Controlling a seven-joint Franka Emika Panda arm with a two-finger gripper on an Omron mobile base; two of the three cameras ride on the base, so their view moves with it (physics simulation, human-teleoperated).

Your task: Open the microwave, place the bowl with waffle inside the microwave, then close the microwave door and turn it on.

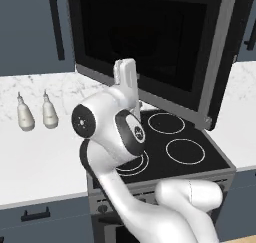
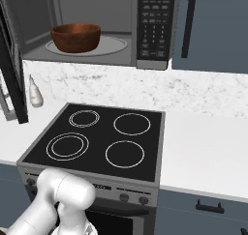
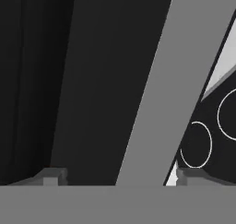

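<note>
Fingers: we see the gripper [image 3: 120, 177] spread wide, holding nothing.
Microwave door [image 1: 150, 47]: swung open.
Bowl [image 2: 76, 37]: on the microwave [image 2: 97, 26] turntable.

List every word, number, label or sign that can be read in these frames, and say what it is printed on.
No text can be read.
Microwave keypad strip: rows of pale button markings and a small display line at the top, all too small and blurred to read.
Stove front knobs: no legible markings.
The two bottles on the counter: no labels visible.

light: even, soft, rendered | shadows: faint | glare: none | hand view: dim, slightly soft
</note>
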